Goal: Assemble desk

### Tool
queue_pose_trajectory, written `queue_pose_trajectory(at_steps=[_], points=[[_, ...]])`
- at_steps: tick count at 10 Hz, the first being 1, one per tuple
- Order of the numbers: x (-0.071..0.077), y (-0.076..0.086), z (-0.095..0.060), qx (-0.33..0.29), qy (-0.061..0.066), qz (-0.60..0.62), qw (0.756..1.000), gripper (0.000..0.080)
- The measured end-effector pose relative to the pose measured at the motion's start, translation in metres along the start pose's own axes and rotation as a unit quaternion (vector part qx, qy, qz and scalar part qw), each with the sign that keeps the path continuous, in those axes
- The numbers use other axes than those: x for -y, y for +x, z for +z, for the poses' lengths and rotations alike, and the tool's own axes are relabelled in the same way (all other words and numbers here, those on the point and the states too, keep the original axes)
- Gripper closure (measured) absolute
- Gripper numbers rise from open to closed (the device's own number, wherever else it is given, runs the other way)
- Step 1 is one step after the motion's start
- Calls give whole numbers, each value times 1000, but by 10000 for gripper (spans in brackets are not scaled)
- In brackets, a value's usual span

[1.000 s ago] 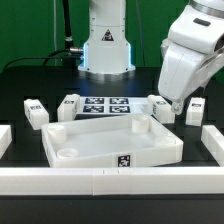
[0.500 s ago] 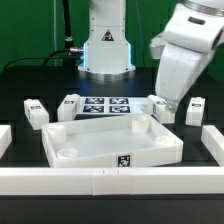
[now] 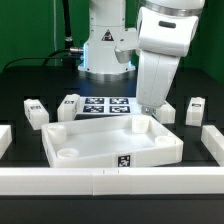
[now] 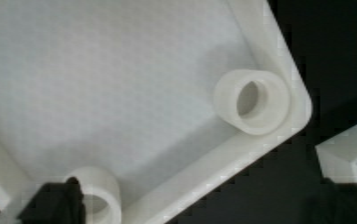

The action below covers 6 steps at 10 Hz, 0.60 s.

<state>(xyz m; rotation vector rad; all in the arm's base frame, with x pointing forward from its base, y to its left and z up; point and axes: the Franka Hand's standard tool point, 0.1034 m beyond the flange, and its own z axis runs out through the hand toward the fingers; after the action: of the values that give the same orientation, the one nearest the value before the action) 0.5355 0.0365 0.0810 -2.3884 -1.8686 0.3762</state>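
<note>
The white tray-like tabletop (image 3: pixel 110 142) lies in the middle of the black table, hollow side up, with a tag on its front rim. Two white post legs lie to its left (image 3: pixel 34 112) (image 3: pixel 69 104) and two to its right (image 3: pixel 163 108) (image 3: pixel 196 109). My gripper (image 3: pixel 150 104) hangs over the tabletop's back right corner, beside the nearer right leg. In the wrist view the gripper (image 4: pixel 196 212) is open and empty above the tabletop's rim (image 4: pixel 273 60), with two round corner sockets (image 4: pixel 249 100) (image 4: pixel 97 195) below and two dark fingertips (image 4: pixel 50 203) showing.
The marker board (image 3: pixel 105 105) lies behind the tabletop. Long white border rails run along the front (image 3: pixel 110 181), left (image 3: pixel 5 140) and right (image 3: pixel 212 140). The robot base (image 3: pixel 105 55) stands at the back. A leg's end (image 4: pixel 356 160) shows in the wrist view.
The arm has swung toward the exterior view's left, from above the right-hand legs to over the tabletop's back right corner. No part has moved.
</note>
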Motion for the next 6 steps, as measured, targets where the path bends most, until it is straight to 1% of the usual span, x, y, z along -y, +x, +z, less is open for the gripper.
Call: queue_pose_trajectory(at_steps=[1, 2, 3, 4, 5, 6], points=[[0, -1, 0, 0, 0, -3, 1000, 150], [1, -12, 0, -7, -1, -84, 996, 150], [3, -26, 2, -21, 5, -130, 991, 150], [3, -36, 6, -32, 11, -168, 985, 150], [4, -41, 11, -38, 18, -172, 984, 150], [6, -40, 16, -37, 25, -165, 985, 150]])
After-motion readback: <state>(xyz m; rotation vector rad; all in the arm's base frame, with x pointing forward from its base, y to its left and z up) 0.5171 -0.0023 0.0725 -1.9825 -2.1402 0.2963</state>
